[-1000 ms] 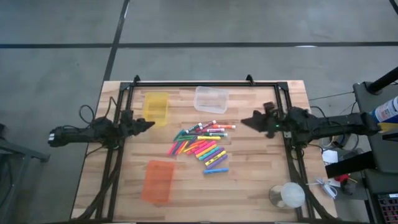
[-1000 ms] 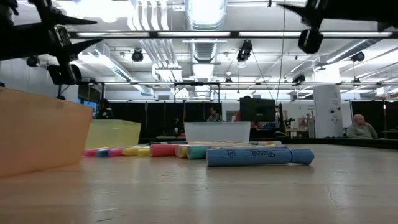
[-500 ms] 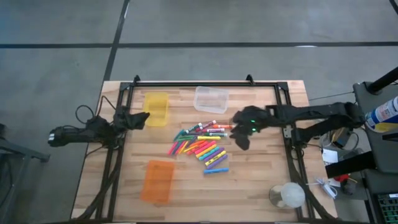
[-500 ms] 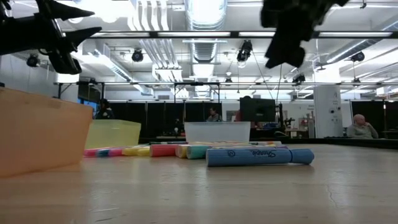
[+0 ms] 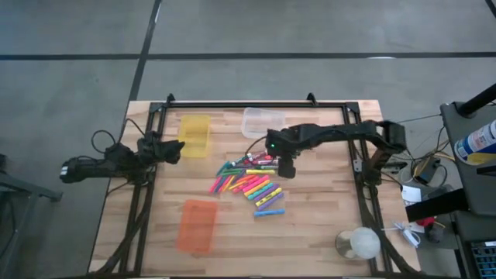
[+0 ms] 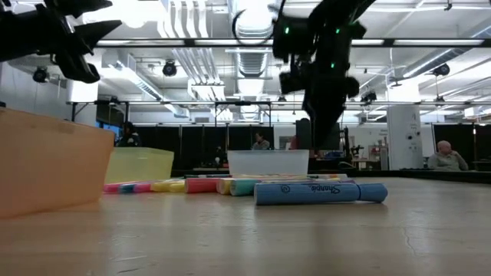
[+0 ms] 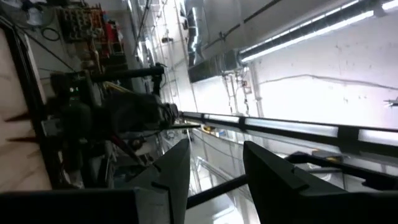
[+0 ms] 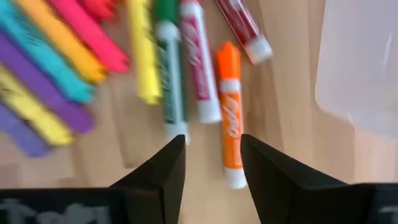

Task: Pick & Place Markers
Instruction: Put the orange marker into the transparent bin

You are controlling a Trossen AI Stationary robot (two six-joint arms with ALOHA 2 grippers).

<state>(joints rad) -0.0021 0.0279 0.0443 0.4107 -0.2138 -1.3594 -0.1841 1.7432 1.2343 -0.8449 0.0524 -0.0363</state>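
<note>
— Where are the markers (image 5: 252, 180)?
— Heaped mid-counter (image 5: 325, 225), beside the clear bin (image 5: 263, 122).
— Your hands?
— My right hand (image 5: 285, 168) hovers over them, fingers apart, empty. My left hand (image 5: 172, 149), also apart, waits near the yellow bin (image 5: 194, 134).

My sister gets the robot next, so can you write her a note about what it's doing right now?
Right gripper: open, hovering over the far right edge of the markers, lined up with an orange marker beside the clear bin. It holds nothing.
Left gripper: open, empty, waiting by the yellow bin.
Markers: all piled mid-table; none seen in the yellow, clear or orange bin.
Done: nothing placed yet.
Left: pick up every marker and place it.
</note>
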